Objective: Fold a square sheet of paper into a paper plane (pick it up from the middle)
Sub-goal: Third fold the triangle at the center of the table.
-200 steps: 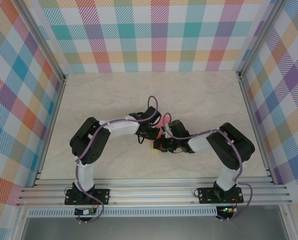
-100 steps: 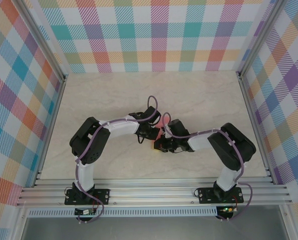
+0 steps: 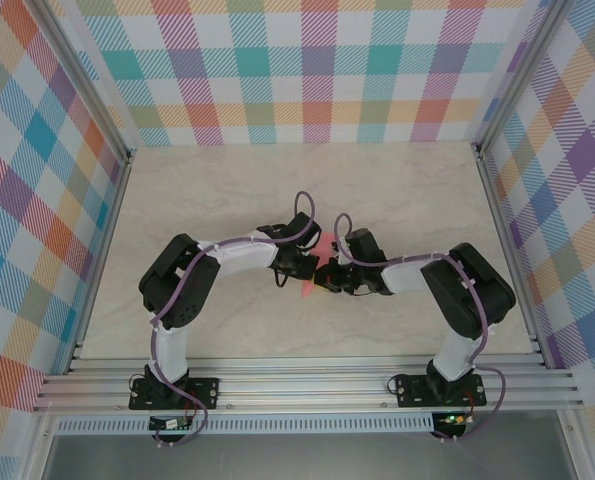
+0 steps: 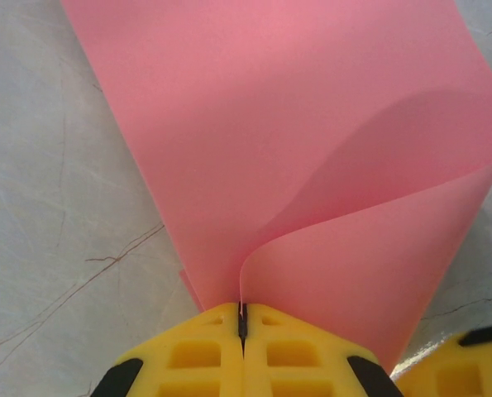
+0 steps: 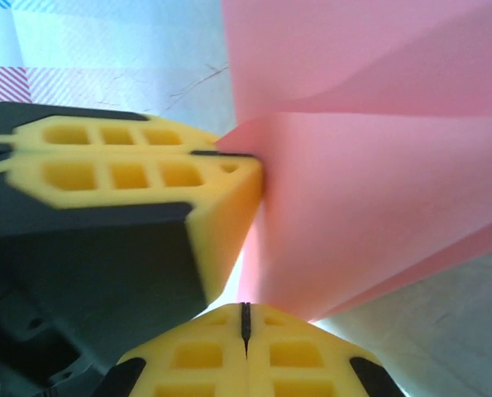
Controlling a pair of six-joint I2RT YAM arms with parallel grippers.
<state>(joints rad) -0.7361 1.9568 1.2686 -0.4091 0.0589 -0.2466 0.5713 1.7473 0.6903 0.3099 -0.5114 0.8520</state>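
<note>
The square sheet of paper (image 3: 323,247) is salmon pink and sits at the table's centre, between the two arms. In the left wrist view the sheet (image 4: 295,124) curls up from the table. One edge runs into the seam of my shut left gripper (image 4: 242,313). In the right wrist view the sheet (image 5: 378,190) rises from the tips of my shut right gripper (image 5: 246,310), its edge meeting the seam. My left gripper (image 5: 229,155) pinches the sheet just above. From above, the left gripper (image 3: 297,264) and right gripper (image 3: 329,280) almost touch. The paper plane is not yet folded.
A pale marble table (image 3: 407,200) is enclosed by plaid walls (image 3: 317,70) on three sides. Aluminium rails (image 3: 307,385) run along the near edge, where both arm bases are bolted. Open tabletop lies behind and to either side of the arms.
My right gripper has moved a little up and right, closer to the left gripper. More pink paper now shows below it. The left arm has stayed still.
</note>
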